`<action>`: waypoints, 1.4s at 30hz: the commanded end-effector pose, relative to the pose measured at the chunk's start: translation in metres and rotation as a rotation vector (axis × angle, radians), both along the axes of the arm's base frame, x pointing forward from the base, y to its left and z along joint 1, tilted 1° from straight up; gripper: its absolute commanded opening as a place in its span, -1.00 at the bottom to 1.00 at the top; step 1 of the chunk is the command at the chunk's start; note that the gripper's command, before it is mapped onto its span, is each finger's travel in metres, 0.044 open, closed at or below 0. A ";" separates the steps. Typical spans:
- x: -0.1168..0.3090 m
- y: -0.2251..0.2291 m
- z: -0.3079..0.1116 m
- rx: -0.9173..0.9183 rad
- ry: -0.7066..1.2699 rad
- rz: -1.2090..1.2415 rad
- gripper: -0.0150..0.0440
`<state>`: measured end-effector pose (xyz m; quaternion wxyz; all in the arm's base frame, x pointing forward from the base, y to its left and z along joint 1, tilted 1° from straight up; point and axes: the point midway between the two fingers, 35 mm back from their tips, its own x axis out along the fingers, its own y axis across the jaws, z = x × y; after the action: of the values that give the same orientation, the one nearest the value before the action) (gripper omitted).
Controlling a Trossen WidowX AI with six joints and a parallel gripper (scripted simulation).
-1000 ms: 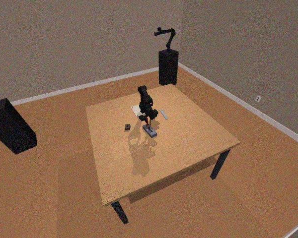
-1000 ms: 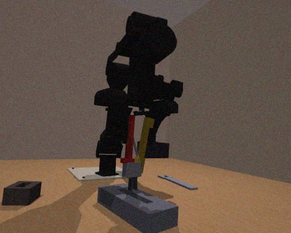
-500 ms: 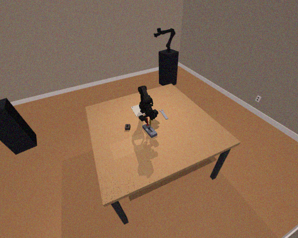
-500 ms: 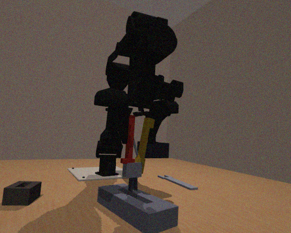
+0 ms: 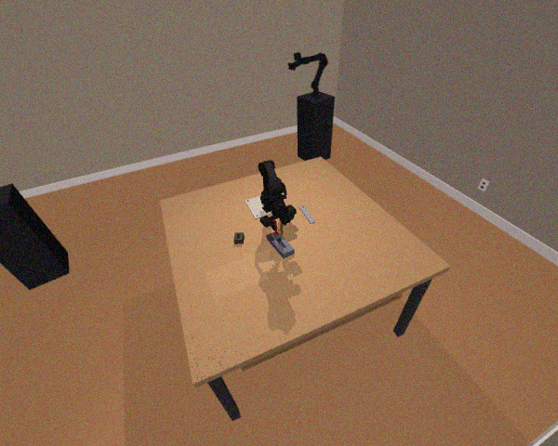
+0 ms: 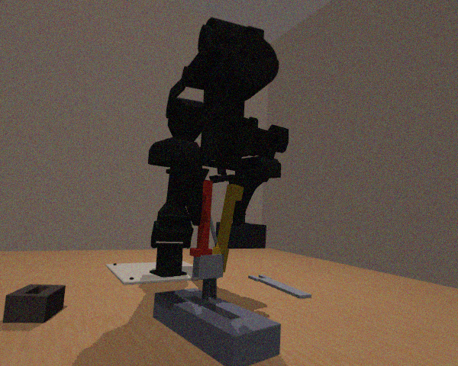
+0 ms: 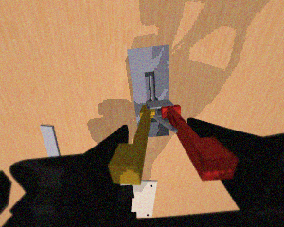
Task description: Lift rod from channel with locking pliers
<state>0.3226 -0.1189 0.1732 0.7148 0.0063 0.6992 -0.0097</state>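
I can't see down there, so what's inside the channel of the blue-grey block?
A grey rod and the lower jaws of the pliers; the jaw tips and the part of the channel below them are hidden.

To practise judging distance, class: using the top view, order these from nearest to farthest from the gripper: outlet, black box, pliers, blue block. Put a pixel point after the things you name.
1. Pliers (image 5: 275,228) (image 6: 206,220) (image 7: 194,142): handles between the fingers.
2. Blue block (image 5: 285,250) (image 6: 253,342) (image 7: 137,71): below the pliers.
3. Black box (image 5: 239,241) (image 6: 24,309): picture left, on the table.
4. Outlet (image 5: 483,184): far picture right, on the wall.
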 end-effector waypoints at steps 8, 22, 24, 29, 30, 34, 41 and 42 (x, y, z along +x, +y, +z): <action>0.000 0.001 -0.007 0.003 -0.001 -0.001 0.58; -0.001 0.001 -0.021 0.003 -0.001 -0.001 0.58; -0.001 0.001 -0.023 0.003 -0.001 -0.001 0.58; -0.001 0.001 -0.028 0.003 -0.001 -0.001 0.58; -0.001 0.001 -0.029 0.003 -0.001 -0.001 0.58; -0.001 0.000 -0.033 0.003 -0.001 -0.001 0.58; -0.001 0.000 -0.033 0.003 -0.001 -0.001 0.58; -0.001 0.000 -0.032 0.003 -0.001 -0.001 0.58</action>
<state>0.3219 -0.1188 0.1412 0.7152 0.0065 0.6988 -0.0099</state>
